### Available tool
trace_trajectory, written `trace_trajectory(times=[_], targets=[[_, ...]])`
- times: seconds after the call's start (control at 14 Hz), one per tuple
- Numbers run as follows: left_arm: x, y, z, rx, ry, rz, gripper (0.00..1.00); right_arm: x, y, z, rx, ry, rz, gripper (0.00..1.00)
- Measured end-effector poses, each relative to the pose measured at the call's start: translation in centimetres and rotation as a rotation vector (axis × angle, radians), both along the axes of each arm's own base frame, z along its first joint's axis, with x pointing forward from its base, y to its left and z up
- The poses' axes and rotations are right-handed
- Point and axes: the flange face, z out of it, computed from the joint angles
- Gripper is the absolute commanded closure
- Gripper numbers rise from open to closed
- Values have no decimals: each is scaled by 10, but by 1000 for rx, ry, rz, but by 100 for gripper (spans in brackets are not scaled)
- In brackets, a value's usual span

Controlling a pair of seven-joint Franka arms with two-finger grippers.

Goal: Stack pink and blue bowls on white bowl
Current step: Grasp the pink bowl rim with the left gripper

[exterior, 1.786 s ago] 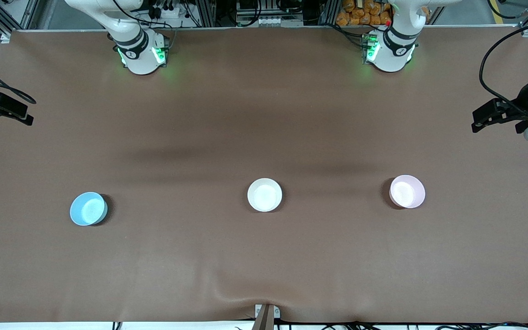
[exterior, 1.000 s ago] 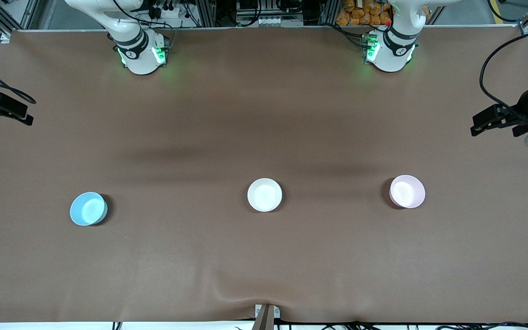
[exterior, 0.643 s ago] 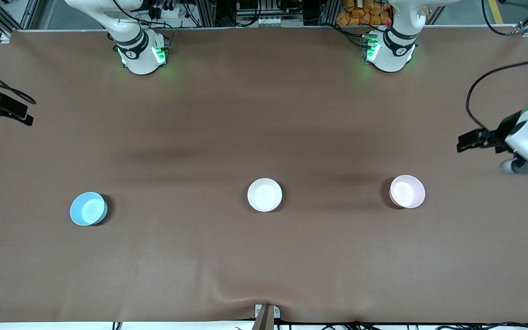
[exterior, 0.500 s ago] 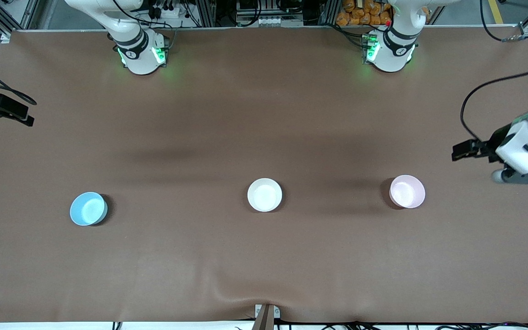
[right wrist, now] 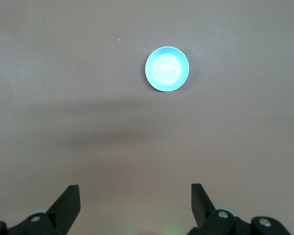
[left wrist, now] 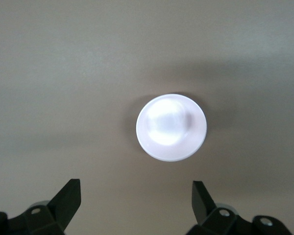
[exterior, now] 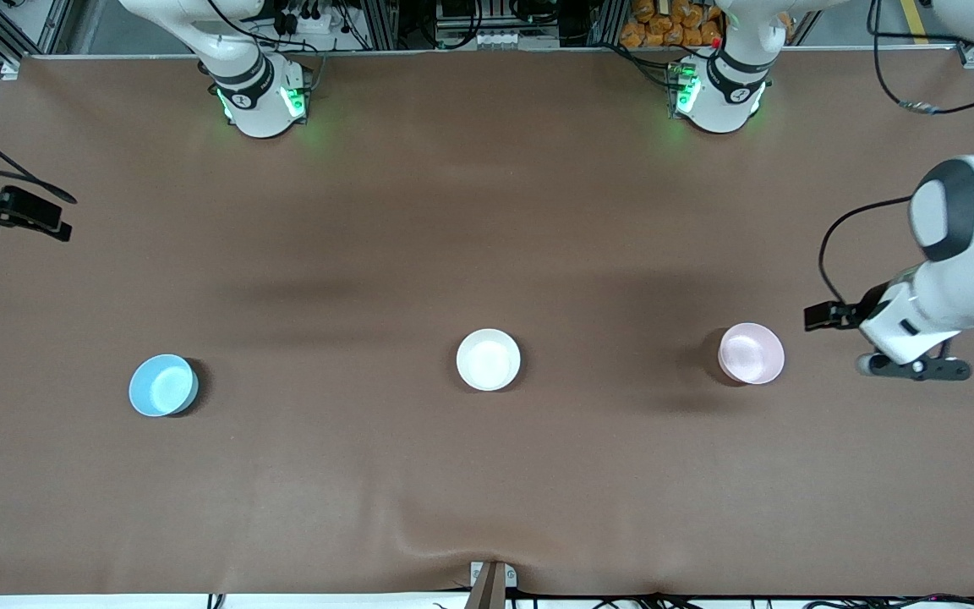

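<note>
Three bowls sat well apart in a row on the brown counter [exterior: 487, 211]: blue bowl [exterior: 163, 385] nearest, white bowl [exterior: 488, 359] midway, pink bowl [exterior: 751, 353]; the left tool [left wrist: 136, 205], jaws spread, hovered beside the pink bowl; the right tool [right wrist: 135, 205], also spread, waited over the counter's edge; an off-centre descent might tip the light bowl.

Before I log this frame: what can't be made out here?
- Right gripper: the front view's edge cuts it off; only its wrist view shows the open fingers, aimed at the blue bowl.
- Left gripper: in the front view its own arm hides part of it.
- Pink bowl: glare washes out its inside in the left wrist view.
</note>
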Motion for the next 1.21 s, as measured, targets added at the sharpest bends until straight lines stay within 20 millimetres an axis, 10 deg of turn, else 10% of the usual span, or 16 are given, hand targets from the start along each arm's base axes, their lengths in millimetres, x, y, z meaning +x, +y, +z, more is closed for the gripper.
trace_trajectory(times=[0.64,1.21], targets=[[-7,-4,-116,-14,-24,-34,30,19,0,-25,-1,32,1,0],[-10,4,-149,-23,-28,-91,63,24,-1,-25,-2,25,0,0]])
